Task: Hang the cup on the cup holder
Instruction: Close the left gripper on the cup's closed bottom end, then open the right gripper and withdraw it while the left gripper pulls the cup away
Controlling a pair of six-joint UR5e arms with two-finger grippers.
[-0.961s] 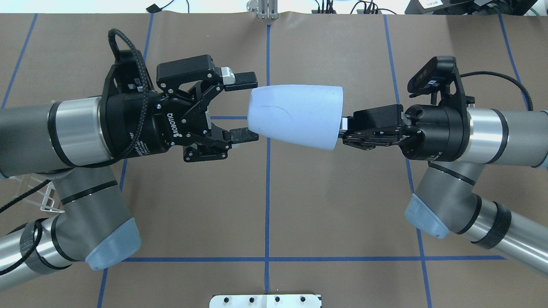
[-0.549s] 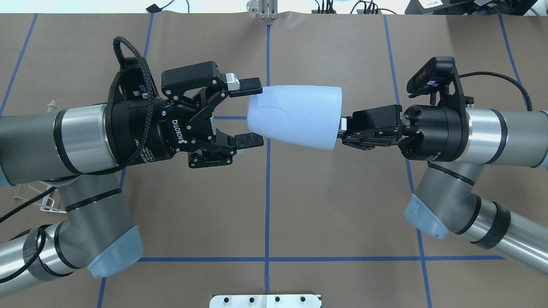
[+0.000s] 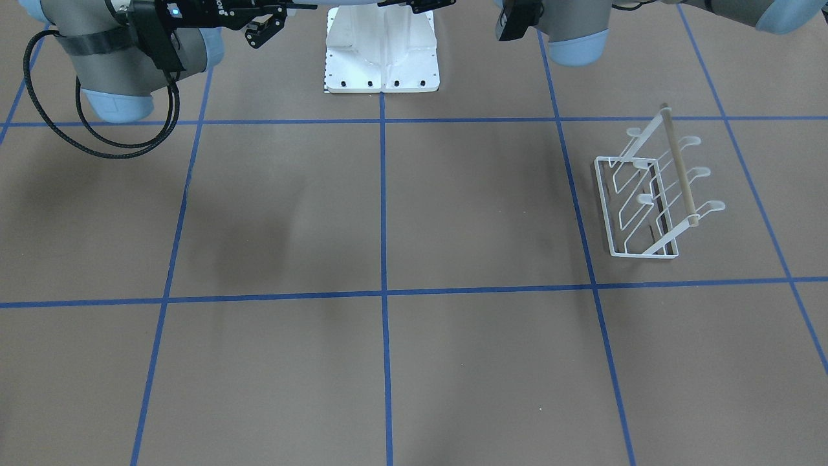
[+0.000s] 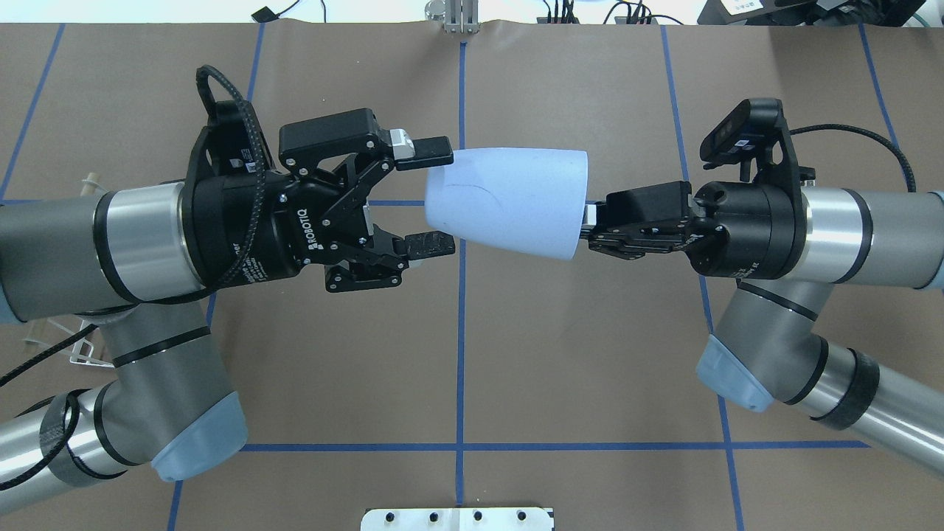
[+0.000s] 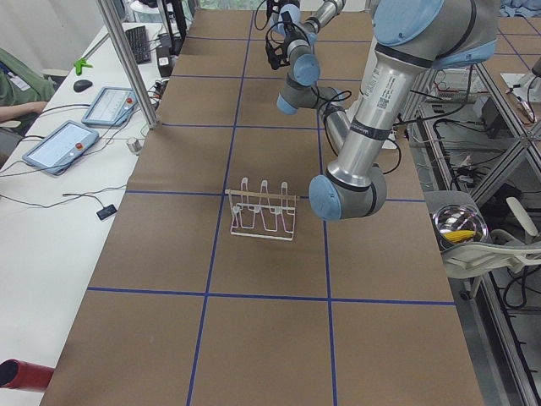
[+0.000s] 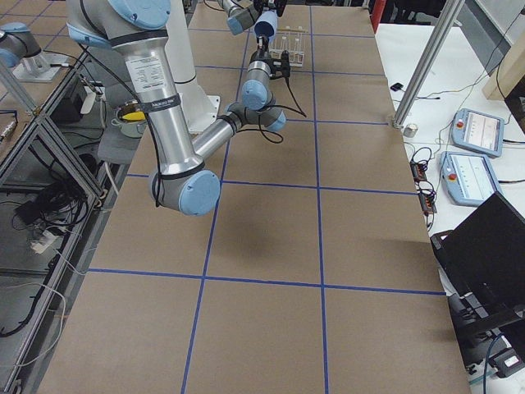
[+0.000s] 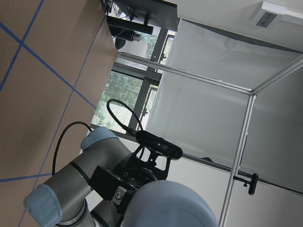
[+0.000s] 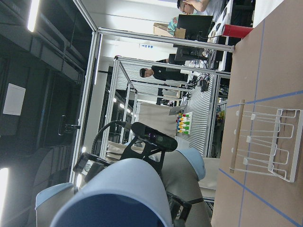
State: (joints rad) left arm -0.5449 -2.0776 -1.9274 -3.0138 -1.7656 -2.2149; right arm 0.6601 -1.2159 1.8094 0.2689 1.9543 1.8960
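Pedestal: one white base plate (image 4: pixel 457 518), cut off at the near edge of the overhead view; four dark bolts show on it.
Table: one brown top (image 4: pixel 590 369) crossed by blue tape lines.
Arms: two, each with one two-finger gripper and one wrist camera.
Left gripper (image 4: pixel 436 197): fingers spread apart, one on each side of the cup's narrow base end; I cannot tell whether the pads touch it.
Right gripper (image 4: pixel 588 220): fingers closed together on the wall at the cup's wide rim, and it carries the cup.
Cup (image 4: pixel 509 199): one, pale blue, held in the air on its side over the table's centre line, between the two grippers, with its base toward the left gripper and its rim toward the right one. A faint dark curved mark runs across its side.
Cup holder (image 3: pixel 680 169): one white wire rack standing on the table on the robot's left side, well apart from the cup. It has six rounded peg tips and one pale wooden bar on top, with nothing hung on it.
Hidden: in the overhead view the left arm covers all but a corner of the holder. The front-facing view cuts off the cup and most of both grippers at its top edge. The left wrist view shows only the cup's curved wall at its bottom edge.
Writing: "ROBOTIQ" on the left gripper's body; the small print on the right gripper is too small to read.
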